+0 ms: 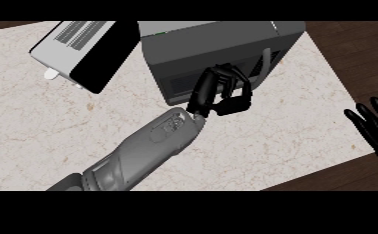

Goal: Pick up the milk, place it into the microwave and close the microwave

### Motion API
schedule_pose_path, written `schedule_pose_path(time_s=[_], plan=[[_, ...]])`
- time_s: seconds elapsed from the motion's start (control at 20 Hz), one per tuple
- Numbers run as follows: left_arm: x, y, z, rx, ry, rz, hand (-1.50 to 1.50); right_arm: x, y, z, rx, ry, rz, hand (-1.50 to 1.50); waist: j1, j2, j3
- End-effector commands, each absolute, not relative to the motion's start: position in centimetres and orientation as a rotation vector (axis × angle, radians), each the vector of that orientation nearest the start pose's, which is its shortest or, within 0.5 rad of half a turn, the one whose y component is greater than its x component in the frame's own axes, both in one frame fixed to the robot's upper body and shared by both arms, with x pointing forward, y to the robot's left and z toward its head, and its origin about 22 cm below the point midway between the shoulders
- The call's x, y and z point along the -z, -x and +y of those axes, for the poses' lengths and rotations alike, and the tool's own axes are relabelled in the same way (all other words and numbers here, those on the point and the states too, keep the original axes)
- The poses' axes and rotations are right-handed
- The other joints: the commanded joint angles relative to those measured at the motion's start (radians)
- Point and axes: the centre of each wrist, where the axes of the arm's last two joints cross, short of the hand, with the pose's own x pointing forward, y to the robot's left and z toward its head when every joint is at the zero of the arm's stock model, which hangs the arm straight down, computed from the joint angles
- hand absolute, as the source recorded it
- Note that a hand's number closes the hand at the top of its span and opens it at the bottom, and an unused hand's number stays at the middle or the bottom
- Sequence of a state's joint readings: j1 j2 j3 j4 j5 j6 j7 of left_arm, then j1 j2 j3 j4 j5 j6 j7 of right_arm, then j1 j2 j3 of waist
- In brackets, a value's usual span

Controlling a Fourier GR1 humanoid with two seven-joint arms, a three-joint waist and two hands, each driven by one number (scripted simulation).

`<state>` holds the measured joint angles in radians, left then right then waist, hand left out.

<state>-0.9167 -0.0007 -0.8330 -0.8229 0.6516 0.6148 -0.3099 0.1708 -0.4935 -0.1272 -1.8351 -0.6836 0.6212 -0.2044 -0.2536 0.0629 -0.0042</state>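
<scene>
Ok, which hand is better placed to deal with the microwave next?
Left. The left hand is right at the front of the microwave, while the right hand rests open at the right edge of the counter, well apart from it. No milk shows.

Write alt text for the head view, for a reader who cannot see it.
The robot's left hand, fingers curled, is at the front of a grey microwave on a pale marble counter; no milk can be seen. A silver and black toaster sits left of the microwave, and the right hand rests open at the right edge.
</scene>
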Motion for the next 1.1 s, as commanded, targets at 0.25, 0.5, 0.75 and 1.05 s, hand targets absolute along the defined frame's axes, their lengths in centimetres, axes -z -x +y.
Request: schedule_pose_path(time_s=[0.25, 0.5, 0.75, 1.05], plan=[[-4.7, -35.9, 0.9, 0.232, 0.15, -1.753, 1.5, -9.3, -19.8, -35.3, -0.326, -0.628, -1.921, -1.5, -0.025, 0.013, 0.002], [-4.6, -36.3, 1.5, 0.127, 0.146, -1.72, 1.5, -10.0, -20.2, -35.6, -0.312, -0.621, -1.945, -1.5, -0.014, 0.021, 0.001], [-4.9, -36.4, 1.2, 0.108, 0.112, -1.777, 1.5, -10.5, -20.2, -35.1, -0.354, -0.678, -1.931, -1.5, -0.021, 0.016, 0.001], [-4.5, -36.4, 1.4, 0.082, 0.119, -1.792, 1.5, -10.9, -20.0, -35.0, -0.391, -0.728, -1.916, -1.5, -0.026, 0.022, 0.001]])
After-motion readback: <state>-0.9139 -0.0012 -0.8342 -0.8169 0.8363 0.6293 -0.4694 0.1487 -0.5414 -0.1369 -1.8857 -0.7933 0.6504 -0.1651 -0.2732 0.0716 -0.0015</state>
